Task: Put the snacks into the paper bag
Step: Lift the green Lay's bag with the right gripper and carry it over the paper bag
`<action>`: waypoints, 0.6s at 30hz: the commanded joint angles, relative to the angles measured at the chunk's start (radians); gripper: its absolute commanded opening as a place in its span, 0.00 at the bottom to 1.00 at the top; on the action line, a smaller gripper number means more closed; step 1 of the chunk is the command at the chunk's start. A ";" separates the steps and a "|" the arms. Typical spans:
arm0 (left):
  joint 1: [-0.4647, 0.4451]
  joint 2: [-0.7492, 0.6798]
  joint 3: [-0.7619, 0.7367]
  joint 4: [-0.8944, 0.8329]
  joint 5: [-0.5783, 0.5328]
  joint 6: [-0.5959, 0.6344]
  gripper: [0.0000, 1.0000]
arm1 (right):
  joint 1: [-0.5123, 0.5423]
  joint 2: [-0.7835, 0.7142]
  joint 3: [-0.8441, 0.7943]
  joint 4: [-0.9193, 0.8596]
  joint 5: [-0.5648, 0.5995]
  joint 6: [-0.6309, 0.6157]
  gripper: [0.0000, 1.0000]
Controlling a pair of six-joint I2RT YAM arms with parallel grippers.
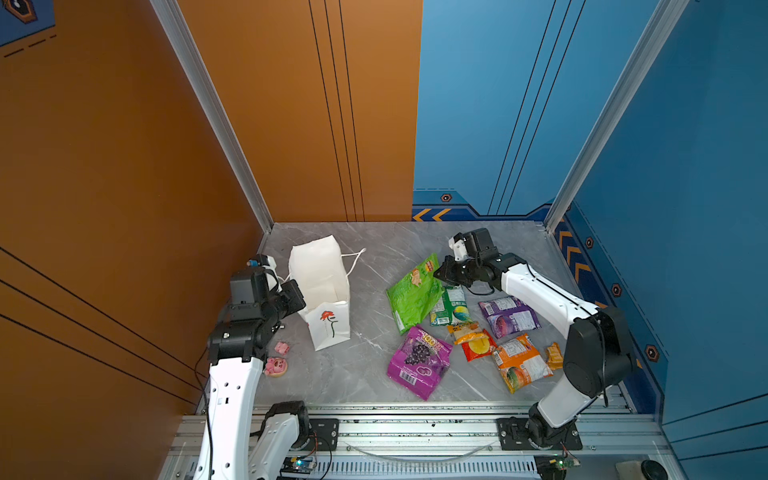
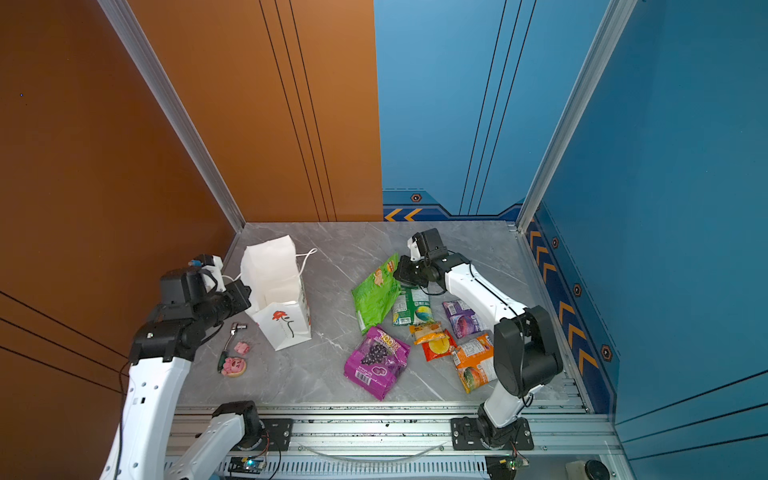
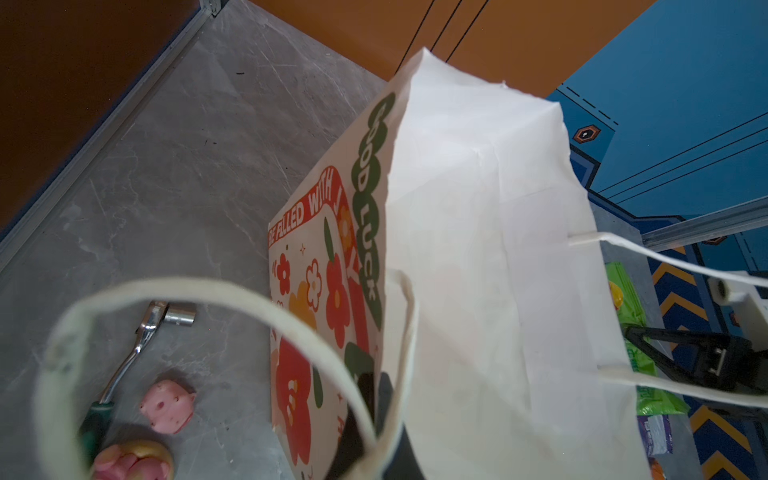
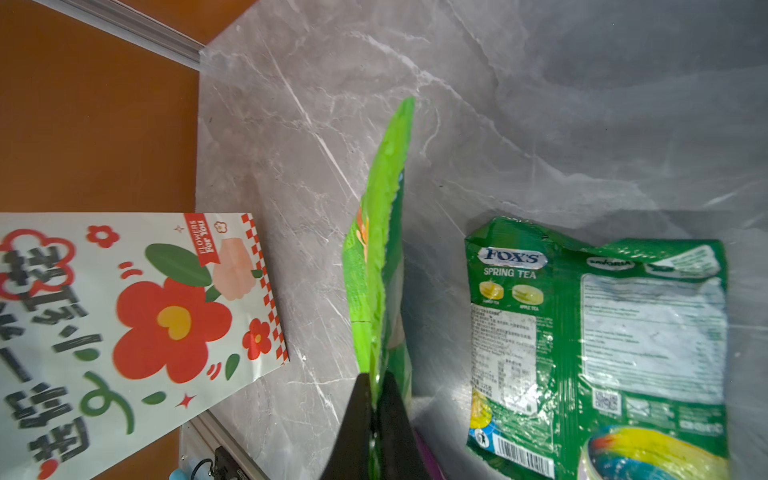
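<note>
Paper bag (image 1: 320, 286) left of the snacks (image 1: 469, 331)

The paper bag (image 1: 320, 270) is white, with a red flower on a thin dark stem on its front; its side shows red and orange flowers. The green packet (image 1: 413, 297) is bright lime. The green-white packet (image 1: 451, 307) is dark green with a white panel. The grape packet (image 1: 419, 361) is magenta with dark grapes. The small purple packet (image 1: 509, 318) has a white label. The red packet (image 1: 480, 347) bears a yellow circle. The orange packet (image 1: 521, 363) has white print. The table (image 1: 365, 374) is grey marble with pale veins
</note>
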 commanded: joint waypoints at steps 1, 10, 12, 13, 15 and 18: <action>-0.061 0.025 0.099 -0.085 -0.097 -0.005 0.00 | 0.005 -0.117 -0.023 -0.031 0.071 0.017 0.07; -0.301 0.185 0.246 -0.112 -0.371 0.040 0.00 | 0.040 -0.347 0.019 -0.113 0.186 0.002 0.07; -0.317 0.209 0.266 -0.111 -0.383 0.044 0.00 | 0.054 -0.371 0.052 -0.132 0.207 -0.010 0.07; -0.322 0.220 0.276 -0.111 -0.382 0.050 0.00 | 0.062 -0.382 0.071 -0.140 0.213 -0.018 0.07; -0.329 0.235 0.286 -0.112 -0.375 0.066 0.00 | 0.076 -0.395 0.109 -0.155 0.223 -0.035 0.07; -0.344 0.254 0.293 -0.112 -0.367 0.096 0.00 | 0.100 -0.403 0.176 -0.180 0.243 -0.065 0.07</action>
